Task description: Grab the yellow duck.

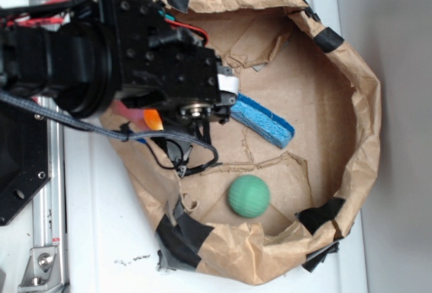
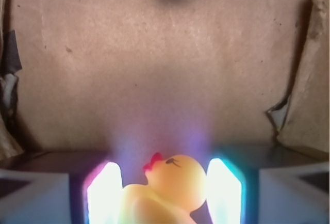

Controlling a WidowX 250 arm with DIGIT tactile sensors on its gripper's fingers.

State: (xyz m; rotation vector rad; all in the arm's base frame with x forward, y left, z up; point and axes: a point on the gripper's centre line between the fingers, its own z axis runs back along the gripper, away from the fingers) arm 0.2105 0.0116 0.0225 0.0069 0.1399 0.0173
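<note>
Two glowing fingers [image 2: 104,193] of my gripper [image 2: 164,193] flank the yellow duck [image 2: 167,188], apart or touching I cannot tell (grasp step); next, squeeze and lift.

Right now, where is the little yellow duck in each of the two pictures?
Exterior view: not visible; the black robot arm covers that spot.
Wrist view: the yellow duck is at bottom centre, between the two glowing fingers, beak pointing left.
Shared landmark: the brown paper under everything.
</note>
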